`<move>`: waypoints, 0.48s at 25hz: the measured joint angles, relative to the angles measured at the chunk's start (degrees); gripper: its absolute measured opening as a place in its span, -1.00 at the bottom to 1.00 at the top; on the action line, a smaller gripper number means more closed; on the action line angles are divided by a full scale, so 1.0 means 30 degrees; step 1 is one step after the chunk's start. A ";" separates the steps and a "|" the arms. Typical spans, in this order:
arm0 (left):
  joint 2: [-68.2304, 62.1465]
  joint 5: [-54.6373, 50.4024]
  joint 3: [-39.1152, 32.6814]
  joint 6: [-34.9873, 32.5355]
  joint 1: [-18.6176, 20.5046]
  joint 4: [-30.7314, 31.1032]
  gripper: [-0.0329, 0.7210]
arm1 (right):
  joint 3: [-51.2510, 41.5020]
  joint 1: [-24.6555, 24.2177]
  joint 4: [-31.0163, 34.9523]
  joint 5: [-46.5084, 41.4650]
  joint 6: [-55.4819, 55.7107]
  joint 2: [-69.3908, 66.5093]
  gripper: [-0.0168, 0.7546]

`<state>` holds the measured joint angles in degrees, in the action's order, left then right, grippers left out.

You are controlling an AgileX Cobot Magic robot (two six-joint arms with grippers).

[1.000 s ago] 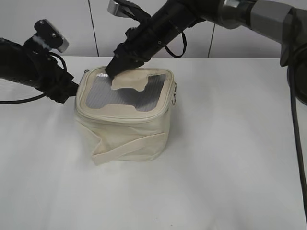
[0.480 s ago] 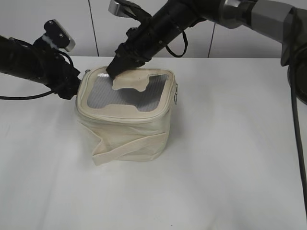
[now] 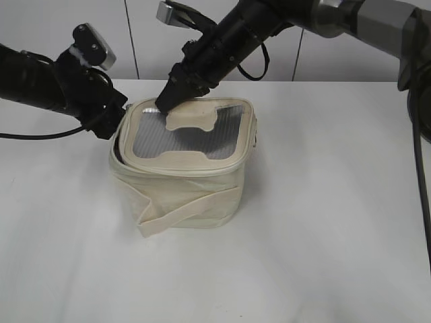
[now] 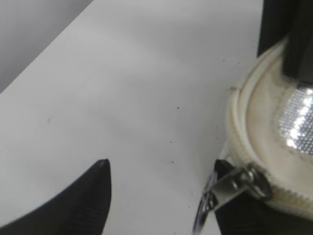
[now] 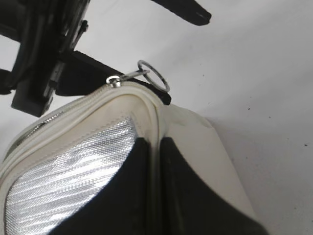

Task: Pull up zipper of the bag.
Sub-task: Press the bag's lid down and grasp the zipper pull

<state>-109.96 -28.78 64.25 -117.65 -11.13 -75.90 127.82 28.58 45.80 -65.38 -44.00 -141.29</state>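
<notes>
Toward the far left part of the table (image 3: 323, 235), well back from its near edge, the bag (image 3: 182, 195) is sitting upright with its grey mesh lid facing up. The right gripper (image 3: 165, 102) is reaching across from the far right and pressing down on the lid's far left corner; in the right wrist view its two dark fingers (image 5: 132, 196) are lying close together on either side of the cream rim seam, seemingly pinching it, though whether they are truly clamping or only resting there I cannot tell. The left gripper (image 4: 161, 193) is standing spread at the bag's far left corner, one finger out over bare table and the other lying under the silver ring pull (image 4: 208, 203), which is touching it but not being gripped. The zipper (image 3: 192, 169) is gaping along the left side, a dark slot showing beneath the lid rim. The chief risk, in my judgement, is that the jaws are closing on air or on one edge of the small ring, so it is slipping free under tension. A pull off the line of the track could jam the slider or drag the light bag sideways, and if the right gripper's hold is shallow, the lid could lift and the bag tip.
</notes>
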 joint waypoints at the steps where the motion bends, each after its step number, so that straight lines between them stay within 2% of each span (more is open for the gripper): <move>1: 0.0000 0.0022 0.0017 -0.0005 -0.0084 0.0198 0.40 | 0.0000 0.0000 -0.0026 -0.0029 -0.0012 0.0000 -0.83; 3: 0.0000 -0.0173 0.0018 -0.0005 -0.0202 0.0561 0.07 | 0.0000 0.0000 -0.0047 -0.0029 -0.0012 0.0000 -0.83; 5: 0.0000 -0.0551 0.0018 0.0015 -0.0348 0.0983 -0.52 | 0.0000 0.0000 -0.0060 -0.0011 -0.0012 0.0000 -0.83; 6: 0.0000 -0.0624 0.0018 0.0133 -0.0414 0.1179 -0.67 | 0.0000 0.0000 -0.0066 -0.0011 -0.0012 0.0000 -0.83; 9: 0.0060 -0.0317 0.0018 0.1856 -0.0501 0.2471 -0.85 | 0.0000 0.0000 -0.0066 0.0074 -0.0050 0.0000 -0.83; 12: 0.0331 -0.0355 0.0018 0.4724 -0.0390 0.4650 -0.88 | 0.0000 0.0057 -0.0066 0.0198 -0.0007 0.0000 -0.83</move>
<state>-108.97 -29.85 64.30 -103.48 -12.30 -61.96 127.82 28.75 45.60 -64.78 -44.02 -141.29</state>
